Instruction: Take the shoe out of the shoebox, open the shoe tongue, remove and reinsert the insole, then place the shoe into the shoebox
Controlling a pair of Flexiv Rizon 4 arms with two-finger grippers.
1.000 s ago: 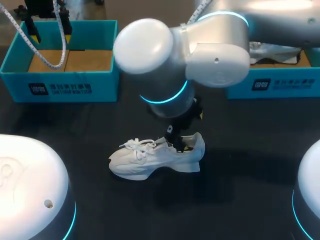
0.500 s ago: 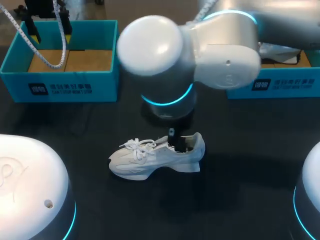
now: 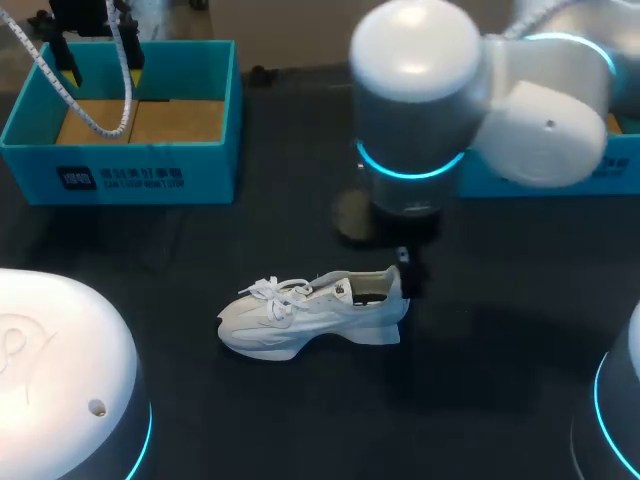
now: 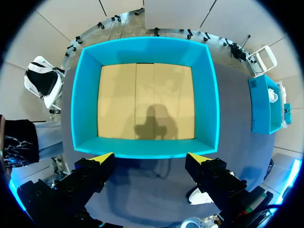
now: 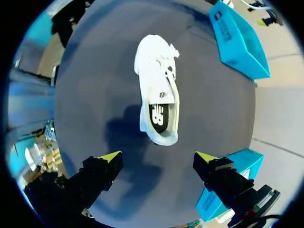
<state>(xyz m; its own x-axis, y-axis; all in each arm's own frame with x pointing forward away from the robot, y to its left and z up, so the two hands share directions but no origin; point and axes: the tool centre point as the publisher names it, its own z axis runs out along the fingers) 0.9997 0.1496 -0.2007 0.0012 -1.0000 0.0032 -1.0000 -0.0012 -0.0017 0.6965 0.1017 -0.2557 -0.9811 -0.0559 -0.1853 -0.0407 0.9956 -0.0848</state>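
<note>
The shoe (image 3: pixel 312 318) is seen standing on its sole on the dark table (image 3: pixel 250 420), outside both boxes, with its toe turned toward the left arm's side. The right gripper (image 5: pixel 157 156) is held with its fingers spread wide and gripping nothing. The shoe lies ahead of it, heel end nearest, apart from both fingers. This is made plain only in the right wrist view, as in the head view the fingers are largely hidden beneath the arm's bulky joint. From that same wrist view the shoe's opening is looked into (a dark insole (image 5: pixel 159 116) is seen inside). The left gripper (image 4: pixel 149 158) is likewise spread and unladen, held by the near wall of the left box (image 4: pixel 145 50), whose cardboard floor is shown in full only in the left wrist view. The right box (image 3: pixel 625 160) is mostly covered by the right arm in the head view.
</note>
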